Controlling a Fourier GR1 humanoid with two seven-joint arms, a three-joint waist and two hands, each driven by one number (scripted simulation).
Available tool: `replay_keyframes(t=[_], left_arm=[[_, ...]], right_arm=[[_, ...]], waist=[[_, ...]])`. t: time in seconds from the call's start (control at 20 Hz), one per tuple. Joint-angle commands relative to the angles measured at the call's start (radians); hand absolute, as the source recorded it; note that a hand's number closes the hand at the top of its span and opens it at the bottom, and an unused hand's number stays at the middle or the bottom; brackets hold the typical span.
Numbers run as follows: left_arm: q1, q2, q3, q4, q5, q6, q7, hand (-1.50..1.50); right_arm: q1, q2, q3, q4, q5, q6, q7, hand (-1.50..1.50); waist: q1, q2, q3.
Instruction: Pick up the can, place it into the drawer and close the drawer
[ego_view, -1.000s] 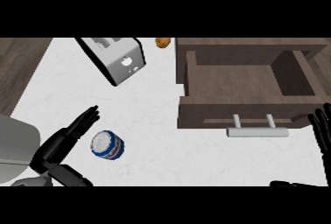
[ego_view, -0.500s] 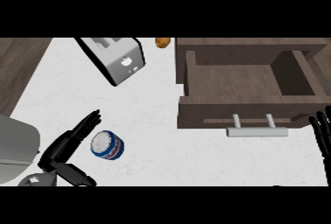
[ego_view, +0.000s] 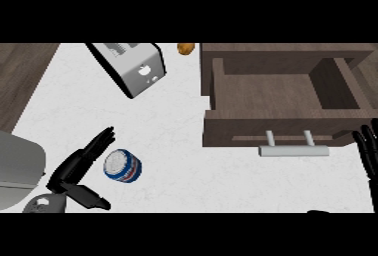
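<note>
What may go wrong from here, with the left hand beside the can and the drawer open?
1. The left hand is open beside the can, not curled round it; closing could nudge the can away across the counter instead of gripping it.
2. The open drawer lies off to the can's right; a low carry might knock the can against its front wall.

My one view looks from my head steeply down onto the counter (ego_view: 177, 125), from close above. My left robot hand (ego_view: 77, 167) shows at its lower left, my right robot hand (ego_view: 367, 150) at its right edge, the drawer (ego_view: 236, 129) at its upper right.
</note>
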Motion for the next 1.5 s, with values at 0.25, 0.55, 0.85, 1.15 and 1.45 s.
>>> replay_keyframes(t=[0.25,0.55,0.85,1.15,1.45], left_arm=[[-0.037,-0.025,-0.024,0.057,-0.029,0.041,-0.045,-1.5],[-0.119,-0.036,-0.013,0.144,-0.022,0.054,-0.044,-1.5],[-0.078,-0.105,-0.054,0.097,-0.038,0.107,-0.008,-1.5],[-0.214,-0.106,-0.041,0.294,-0.057,0.105,-0.081,-1.5],[-0.164,-0.154,-0.073,0.124,-0.031,0.096,0.014,-1.5]], right_arm=[[0.024,0.019,-0.008,0.007,-0.01,0.02,-0.037,-1.5],[-0.008,-0.004,-0.024,0.01,-0.01,0.027,0.003,-1.5],[0.009,-0.029,-0.082,0.003,-0.056,0.062,-0.009,-1.5],[0.013,-0.029,-0.084,-0.081,-0.101,0.063,0.085,-1.5],[-0.01,0.0,-0.028,-0.052,-0.038,0.009,0.055,-1.5]], waist=[[0.001,-0.001,0.0],[0.0,0.0,0.0],[0.0,-0.001,0.0],[-0.006,0.001,0.0],[0.001,0.0,0.0]])
